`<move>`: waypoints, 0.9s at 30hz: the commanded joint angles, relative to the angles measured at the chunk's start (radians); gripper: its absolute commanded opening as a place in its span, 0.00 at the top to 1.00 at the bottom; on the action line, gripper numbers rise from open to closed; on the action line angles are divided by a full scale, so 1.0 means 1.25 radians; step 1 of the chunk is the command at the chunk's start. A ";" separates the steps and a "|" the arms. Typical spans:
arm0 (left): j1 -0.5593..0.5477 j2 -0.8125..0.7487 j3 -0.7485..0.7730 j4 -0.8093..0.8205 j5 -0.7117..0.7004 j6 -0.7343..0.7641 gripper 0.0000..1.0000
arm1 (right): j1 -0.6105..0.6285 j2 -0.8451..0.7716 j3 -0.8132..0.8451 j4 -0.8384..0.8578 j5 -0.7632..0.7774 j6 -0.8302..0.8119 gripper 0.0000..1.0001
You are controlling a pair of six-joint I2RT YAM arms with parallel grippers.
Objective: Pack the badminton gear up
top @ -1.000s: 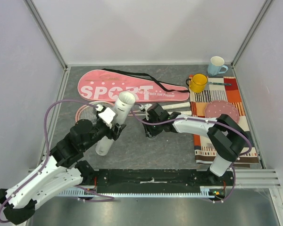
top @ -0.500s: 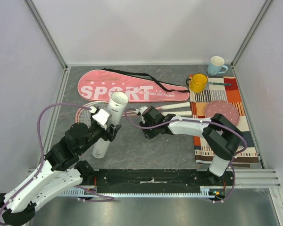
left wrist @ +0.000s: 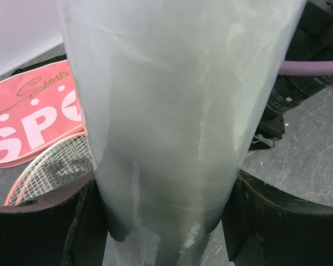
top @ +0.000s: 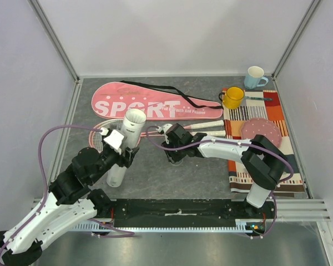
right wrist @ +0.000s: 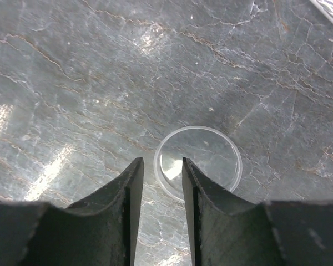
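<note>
My left gripper is shut on the long white tube and holds it tilted, open end up, its lower end near the table. The tube fills the left wrist view. My right gripper is narrowly open and points down at a clear round lid lying flat. One finger is over the lid, the other is outside its left rim. The pink "SPORT" bag lies at the back. The rackets' pink heads lie behind the tube, and a white handle shows right of it. No shuttlecocks show.
A striped orange cloth lies at the right with a pink disc on it. A yellow cup and a pale blue cup stand at its far end. The bag's black strap trails towards the yellow cup.
My left arm has carried the tube to the left and stood it more upright. My right gripper has moved a little to the left over the table.
</note>
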 commanded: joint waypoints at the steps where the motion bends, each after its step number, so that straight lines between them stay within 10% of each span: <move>1: -0.004 -0.032 0.014 0.049 -0.030 -0.021 0.89 | 0.001 -0.022 0.024 0.001 -0.025 0.008 0.60; 20: -0.003 -0.017 0.007 0.053 -0.013 -0.018 0.89 | 0.028 0.050 0.019 0.019 0.029 0.002 0.71; 27: -0.003 -0.008 0.003 0.055 -0.009 -0.015 0.88 | 0.041 0.039 0.011 0.003 0.112 0.011 0.91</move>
